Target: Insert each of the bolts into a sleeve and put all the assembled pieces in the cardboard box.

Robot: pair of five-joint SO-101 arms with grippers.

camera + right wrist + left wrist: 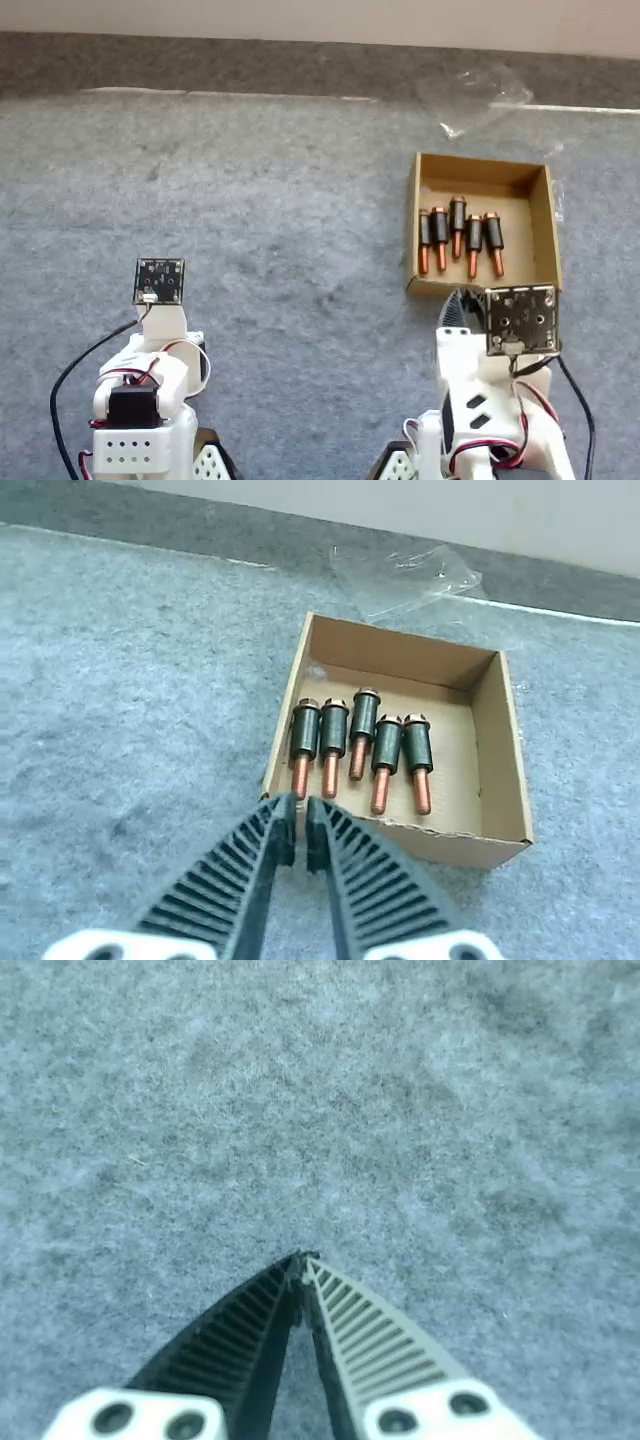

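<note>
Five copper bolts in black sleeves (458, 235) are lying in the open brown cardboard box (481, 172), far right.
Right gripper (301, 808), jaws pressed together, is hanging at its near wall, which I'm losing behind the wrist (520, 320) from above; left gripper (303, 1260), likewise closed, is hovering over open grey felt (280, 220).

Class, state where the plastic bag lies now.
In the high view, the plastic bag lies at the mat's far edge, just beyond the cardboard box, right side.
</note>
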